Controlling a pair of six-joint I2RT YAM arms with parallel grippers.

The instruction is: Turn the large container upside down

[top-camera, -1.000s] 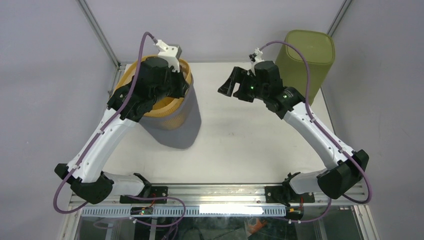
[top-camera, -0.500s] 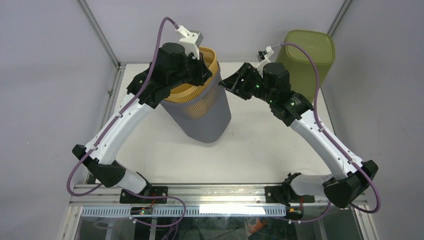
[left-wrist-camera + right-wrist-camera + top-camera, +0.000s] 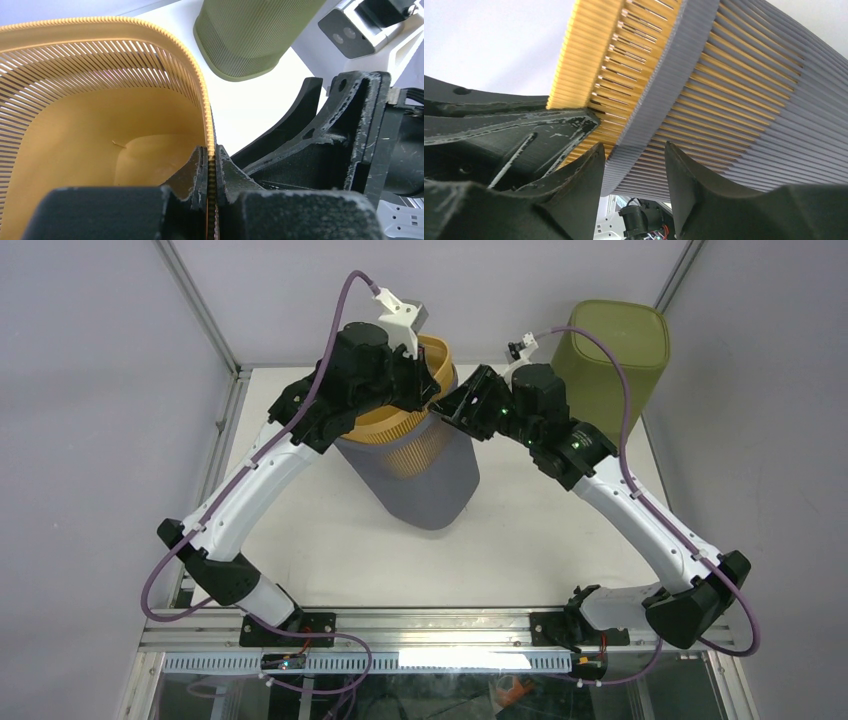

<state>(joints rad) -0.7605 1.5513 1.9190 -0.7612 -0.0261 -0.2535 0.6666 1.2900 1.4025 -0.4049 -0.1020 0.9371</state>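
Observation:
The large container (image 3: 425,475) is a grey ribbed bin with an orange one inside. It hangs tilted above the table with its mouth toward the back wall. My left gripper (image 3: 428,388) is shut on its orange rim; in the left wrist view the jaws (image 3: 210,152) pinch the thin rim wall (image 3: 150,35) from inside and outside. My right gripper (image 3: 457,406) is open, right beside the same stretch of rim. In the right wrist view its fingertips (image 3: 634,150) lie close to the ribbed outer wall (image 3: 749,100) without closing on it.
An olive green container (image 3: 615,350) stands upside down at the back right corner, also in the left wrist view (image 3: 250,35). The white table (image 3: 540,540) lies below the lifted bin. Frame posts run up at both back corners.
My left arm has lifted the bin off the left side of the table and carried it right toward the middle. My right gripper has risen a little and is now beside the rim.

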